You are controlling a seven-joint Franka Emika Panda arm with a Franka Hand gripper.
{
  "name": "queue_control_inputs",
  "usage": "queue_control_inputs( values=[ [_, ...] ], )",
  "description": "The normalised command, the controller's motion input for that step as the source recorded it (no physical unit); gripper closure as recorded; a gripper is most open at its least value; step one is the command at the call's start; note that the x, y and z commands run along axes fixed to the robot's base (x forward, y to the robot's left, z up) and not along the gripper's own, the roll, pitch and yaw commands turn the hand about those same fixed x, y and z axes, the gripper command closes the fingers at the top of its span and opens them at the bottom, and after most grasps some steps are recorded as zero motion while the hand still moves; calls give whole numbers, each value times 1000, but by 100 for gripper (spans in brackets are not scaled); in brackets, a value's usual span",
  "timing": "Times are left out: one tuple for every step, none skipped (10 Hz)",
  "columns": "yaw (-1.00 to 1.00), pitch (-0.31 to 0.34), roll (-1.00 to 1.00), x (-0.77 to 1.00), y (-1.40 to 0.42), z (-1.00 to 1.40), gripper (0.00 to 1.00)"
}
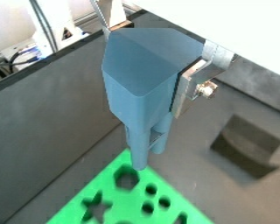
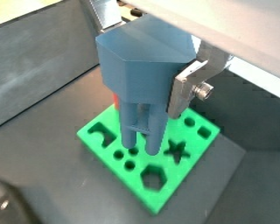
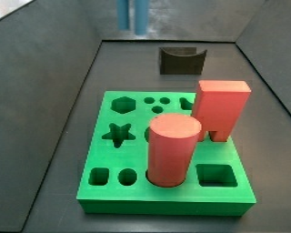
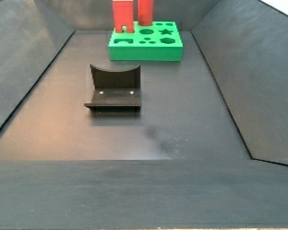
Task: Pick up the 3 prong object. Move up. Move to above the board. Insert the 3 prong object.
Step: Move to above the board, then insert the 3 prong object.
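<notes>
A tall light-blue 3 prong object [image 2: 140,74] hangs upright, its blocky hexagonal head clamped in the claw [image 2: 166,83], thin legs pointing down above the board [image 2: 166,185]. The board, a flat bright green square slab with star, hexagon, circle and square holes, lies flat on the dark desk [image 4: 171,108].

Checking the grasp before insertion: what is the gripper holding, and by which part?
The gripper holds the light-blue 3 prong object by its blocky head, prongs hanging free above the green board.
</notes>
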Motion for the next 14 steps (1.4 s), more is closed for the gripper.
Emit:
queue_control_inputs(
  values=[
    [10,137,84,281,-418,42,100],
    [9,96,70,149,-201,36,100],
    [-14,0,0,0,0,0,100],
    [-463,-23,0,11,54,-91,100],
    [-889,-83,0,0,117,-183,100],
    [-954,-74,0,0,66,-223,100],
    [-963,-84,0,23,69,-269,100],
    [-983,-89,0,91,31,-311,100],
    [-834,0,159,331,20,-646,100],
    [-834,0,154,357,6,-657,100],
    [-834,0,124,360,23,-674,100],
    [-723,-29,0,300,271,-429,100],
    [0,0,0,46,0,0,100],
    [-89,89,66,306,126,-409,100]
  ],
)
